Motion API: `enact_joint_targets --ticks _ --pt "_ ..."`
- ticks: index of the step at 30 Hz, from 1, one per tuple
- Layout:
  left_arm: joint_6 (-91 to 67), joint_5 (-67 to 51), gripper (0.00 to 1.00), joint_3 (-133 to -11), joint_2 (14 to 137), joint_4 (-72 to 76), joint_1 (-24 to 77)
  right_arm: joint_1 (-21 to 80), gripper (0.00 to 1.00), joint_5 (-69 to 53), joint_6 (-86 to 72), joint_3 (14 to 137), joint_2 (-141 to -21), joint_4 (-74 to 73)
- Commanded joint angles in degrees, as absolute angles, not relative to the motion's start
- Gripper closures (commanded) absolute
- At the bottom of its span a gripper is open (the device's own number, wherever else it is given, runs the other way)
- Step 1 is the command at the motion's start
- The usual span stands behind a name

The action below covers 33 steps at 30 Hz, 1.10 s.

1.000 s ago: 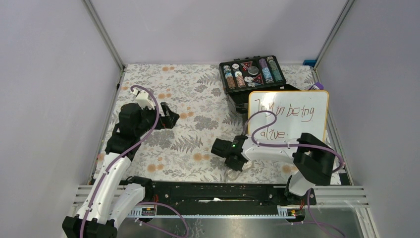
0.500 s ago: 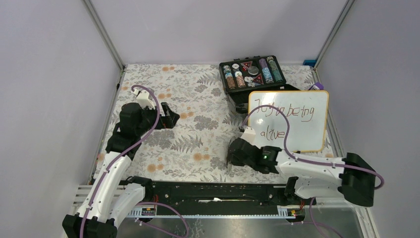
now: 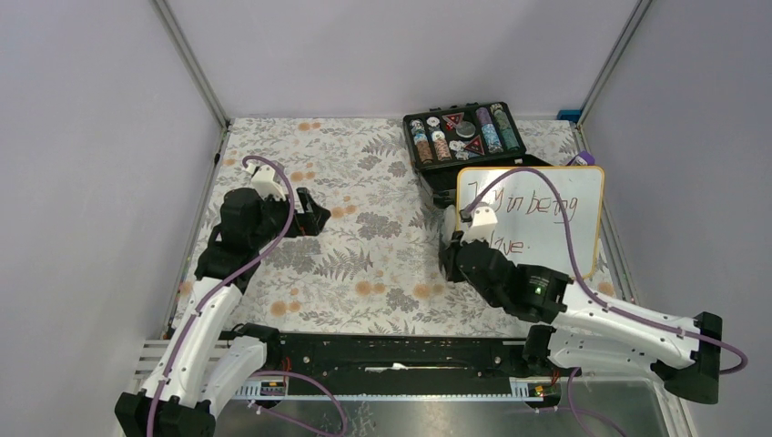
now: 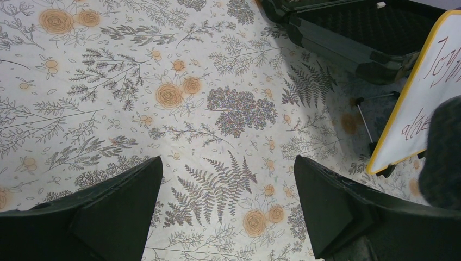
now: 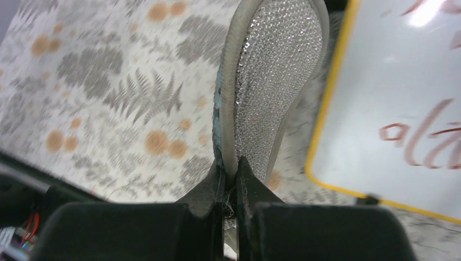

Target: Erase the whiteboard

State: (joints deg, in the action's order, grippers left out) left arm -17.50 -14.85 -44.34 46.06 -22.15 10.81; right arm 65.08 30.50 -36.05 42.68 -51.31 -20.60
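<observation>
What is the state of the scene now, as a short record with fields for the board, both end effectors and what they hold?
whiteboard: propped on its feet, handwriting not erased
right end effector: shut on a silver mesh pad
pad position: beside the board's left frame, not over the writing
left end effector: open, empty, above the floral cloth
behind the board: open black case

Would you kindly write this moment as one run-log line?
phase: pre-wipe | right gripper: shut on oval silver mesh sponge, beside left edge of yellow-framed whiteboard | red writing: present | left gripper: open, empty, over floral cloth
</observation>
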Motion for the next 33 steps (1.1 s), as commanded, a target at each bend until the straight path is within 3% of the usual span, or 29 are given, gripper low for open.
enact_joint_targets --ticks 1,6,10,13,19,22,24,33 --pt "-17.4 -16.0 0.01 -44.2 47.3 -18.0 10.9 64.4 1.0 48.2 -32.1 47.5 -49.8 -28.7" --pt "-23.6 -22.7 0.01 -44.1 51.2 -10.9 15.3 55.3 1.0 48.1 -29.1 49.0 -50.0 -29.3" --pt "-26.2 -8.5 0.01 -48.0 57.7 -4.6 34.1 46.2 1.0 46.6 -27.0 49.8 -49.6 -29.3" --pt "-25.6 -7.5 0.01 -49.4 65.5 8.7 42.8 40.8 1.0 46.1 -25.8 51.0 -50.0 -30.0" --pt "-26.9 -12.8 0.03 -49.1 84.4 36.3 46.8 27.6 1.0 38.6 -24.3 54.6 -53.1 -31.1" --pt "-26.4 -15.2 0.09 -50.7 92.1 43.1 47.8 23.3 1.0 36.1 -22.7 56.0 -55.1 -31.3" --pt "-28.2 -16.9 0.18 -51.6 96.2 46.7 47.9 22.3 1.0 37.2 -20.2 56.0 -56.2 -31.1" --pt "-35.2 -26.4 0.35 -50.7 109.5 66.1 50.2 21.7 1.0 37.7 -13.6 48.8 -52.2 -22.3"
